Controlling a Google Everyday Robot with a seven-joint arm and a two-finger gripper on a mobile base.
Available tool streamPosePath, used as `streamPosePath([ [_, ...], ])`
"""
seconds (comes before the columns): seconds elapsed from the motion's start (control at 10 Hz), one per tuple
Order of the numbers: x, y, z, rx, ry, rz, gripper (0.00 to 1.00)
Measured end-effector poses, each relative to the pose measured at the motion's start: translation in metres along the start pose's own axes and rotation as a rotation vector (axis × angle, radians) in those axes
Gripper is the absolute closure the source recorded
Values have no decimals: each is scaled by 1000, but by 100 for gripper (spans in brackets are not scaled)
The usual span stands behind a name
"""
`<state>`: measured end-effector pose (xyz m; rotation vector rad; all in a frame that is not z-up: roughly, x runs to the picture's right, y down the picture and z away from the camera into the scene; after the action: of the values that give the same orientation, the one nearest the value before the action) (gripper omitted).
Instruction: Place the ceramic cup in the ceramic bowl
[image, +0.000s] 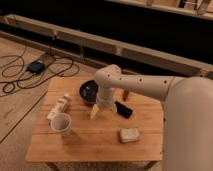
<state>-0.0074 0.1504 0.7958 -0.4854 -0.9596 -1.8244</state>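
Cup: a plain white, round ceramic cup (61, 122) is seen upright on the worktop, mouth up, left of the gripper and nearer the camera, apart from it and held by nothing.
Bowl: a round, shallow, dark glossy ceramic bowl (88, 92) is set just behind the gripper, its right edge hidden by the wrist; it is well apart from the cup.
Gripper: the pale yellowish gripper (95, 113) is pointed down, low over the wood between bowl and cup; it is open, and nothing is seen held in it.
Arm: a thick white arm (142, 86) is reached in from the right and bent down at the wrist.
Bottle: a white labelled bottle (59, 106) is laid on its side, left of the gripper, just behind the cup.
Black slab: a flat black rectangular object (123, 109) is laid just right of the gripper.
Block: a pale rectangular block (129, 134) is placed right of the gripper, nearer the camera.
Worktop: a light wooden slatted worktop (90, 145) carries all of these.
Floor: dark cables (17, 75) are looped left of the worktop.
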Motion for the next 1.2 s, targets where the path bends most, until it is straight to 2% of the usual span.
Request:
streamPosePath([
  [0.2,23,-18,-9,-3,8,-48,20],
  [0.4,34,-39,-20,-9,20,-99,20],
  [0.5,39,-58,-25,-12,29,-143,20],
  [0.8,38,-91,-34,-15,38,-225,20],
  [1.2,32,-125,-28,-14,31,-301,20],
])
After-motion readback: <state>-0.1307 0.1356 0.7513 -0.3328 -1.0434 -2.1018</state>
